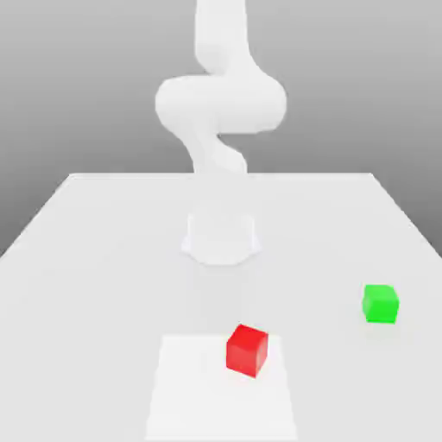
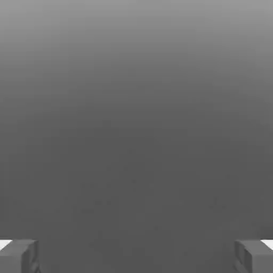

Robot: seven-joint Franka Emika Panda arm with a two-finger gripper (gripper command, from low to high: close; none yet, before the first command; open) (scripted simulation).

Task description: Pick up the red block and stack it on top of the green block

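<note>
A small red block [image 1: 248, 350] rests on the white table near its front edge, a little toward the exterior view's right of centre. A green block [image 1: 380, 304] of like size sits apart from it, farther toward the exterior view's right and slightly farther back. In the hand view my gripper [image 2: 136, 256] is open, its two grey fingertips [image 2: 21, 256] standing far apart with nothing but plain grey background between them. The white arm [image 1: 220, 99] rises at the back of the table, well away from both blocks.
The arm's round white base [image 1: 221, 237] stands on the table [image 1: 104, 259] behind the blocks. A slightly brighter rectangular patch [image 1: 190, 388] lies on the table surface at the front, under the red block.
</note>
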